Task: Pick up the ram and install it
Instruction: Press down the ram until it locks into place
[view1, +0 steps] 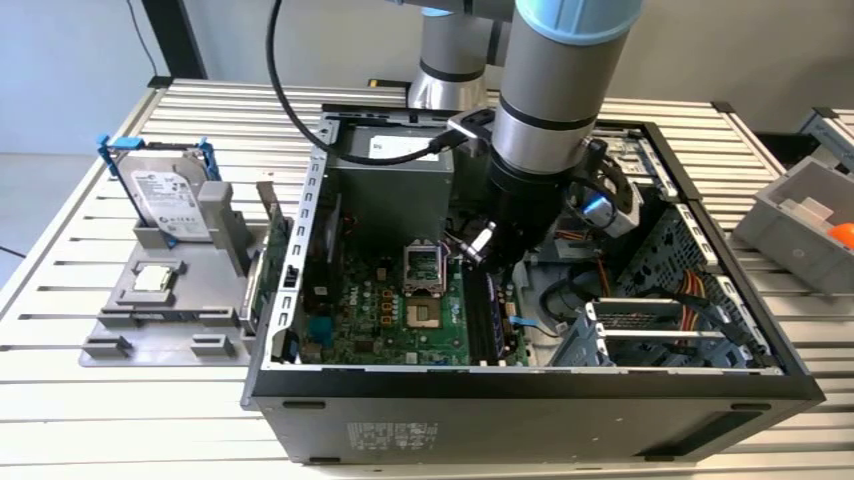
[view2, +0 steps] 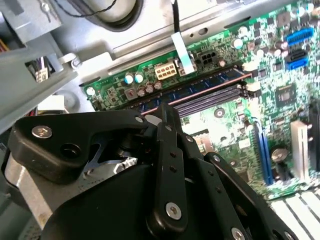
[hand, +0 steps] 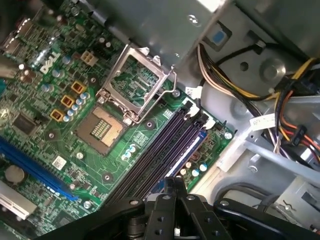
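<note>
Green motherboard (hand: 75, 150) lies in the open computer case (view1: 534, 385), and the gripper (hand: 174, 192) hangs low over the memory slots (hand: 165, 150) near the case's front edge. The ram (view2: 200, 87) seems already seated in one slot, and the fingers are closed. To do this step well, press straight down and evenly, so both end clips lock.

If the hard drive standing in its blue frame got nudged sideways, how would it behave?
Probably stiff: the hard drive looks like a solid metal-cased slab, so it is also likely heavy for its size. It stands on edge in the grey holder, so a sideways push could tip it.
</note>
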